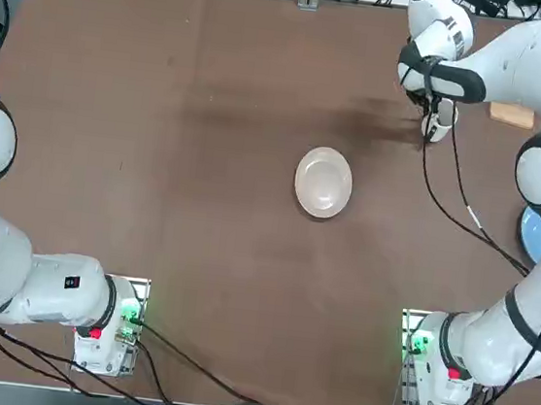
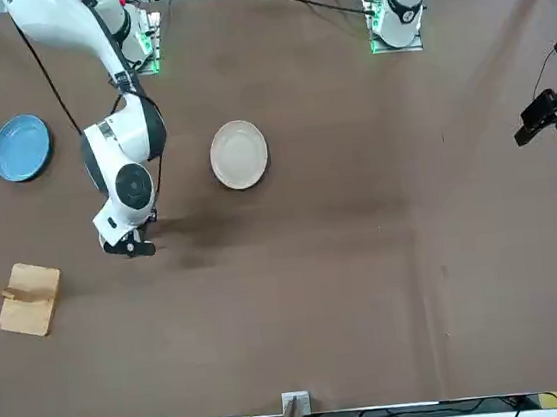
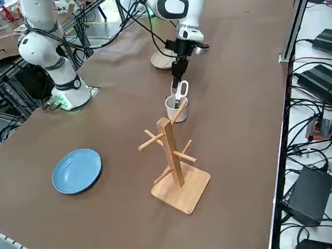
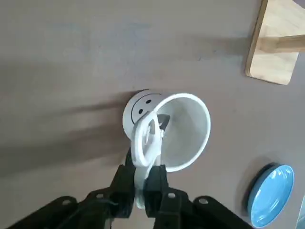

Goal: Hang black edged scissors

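Right wrist view shows the right gripper (image 4: 141, 188) with its fingers (image 4: 125, 183) clamped on the black edged scissors (image 4: 145, 140), whose pale handle loops stand over the open mouth of a white mug (image 4: 178, 131) with a smiley face on its side. From the right side, the scissors (image 3: 179, 94) hang upright from the gripper (image 3: 177, 73), their tips inside the mug (image 3: 173, 108). A wooden peg rack (image 3: 173, 158) stands near the mug, a blue plate (image 3: 76, 170) farther along the tabletop (image 3: 237, 97), and a cream plate (image 1: 324, 181) sits mid-table.
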{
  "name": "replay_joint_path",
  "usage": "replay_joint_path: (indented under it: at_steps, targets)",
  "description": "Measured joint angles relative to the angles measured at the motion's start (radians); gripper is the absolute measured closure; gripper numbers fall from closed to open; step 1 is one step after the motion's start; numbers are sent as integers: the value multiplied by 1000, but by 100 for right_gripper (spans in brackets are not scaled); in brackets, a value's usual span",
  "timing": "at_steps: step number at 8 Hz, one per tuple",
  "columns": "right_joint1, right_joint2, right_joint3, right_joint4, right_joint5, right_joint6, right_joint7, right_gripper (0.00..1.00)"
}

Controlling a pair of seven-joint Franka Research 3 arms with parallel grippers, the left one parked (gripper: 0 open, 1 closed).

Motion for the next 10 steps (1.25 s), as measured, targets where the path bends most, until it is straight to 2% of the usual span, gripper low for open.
replay_joint_path:
  at_steps: [3,5,10]
  targets:
    - [0,-2,-4,6,0,-12,0,89]
    - [0,-13,-5,26,-1,-59,0,89]
    - [-1,-90,-5,106,16,-176,0,89]
